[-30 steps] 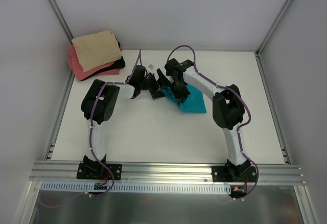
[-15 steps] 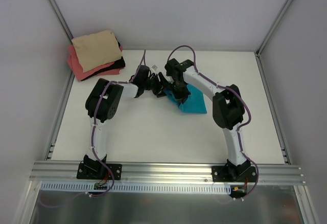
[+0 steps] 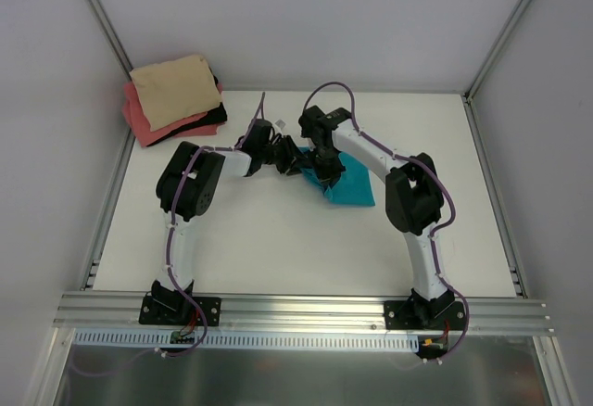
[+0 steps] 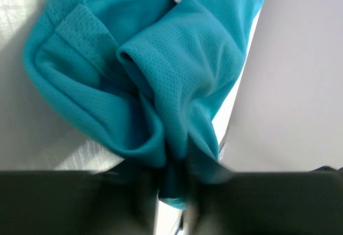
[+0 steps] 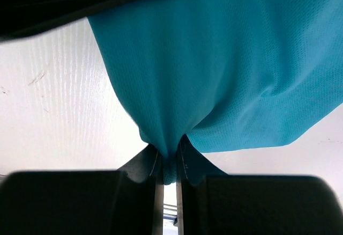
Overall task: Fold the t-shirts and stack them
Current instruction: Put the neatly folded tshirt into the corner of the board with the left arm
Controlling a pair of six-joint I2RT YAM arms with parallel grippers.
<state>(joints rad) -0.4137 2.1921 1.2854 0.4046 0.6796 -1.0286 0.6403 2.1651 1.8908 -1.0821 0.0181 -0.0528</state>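
Gripping a soft teal mesh t-shirt, bunched well right of the folded tan-beige tee: left gripper and right gripper each pinch it. Step: spreading flat; next, likely draw grips apart.

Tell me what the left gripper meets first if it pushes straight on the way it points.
The teal t-shirt: its bunched fabric sits between the jaws of the left gripper. Beyond, in the top view, the right gripper pinches the same shirt and probably comes next, though depth is unclear.
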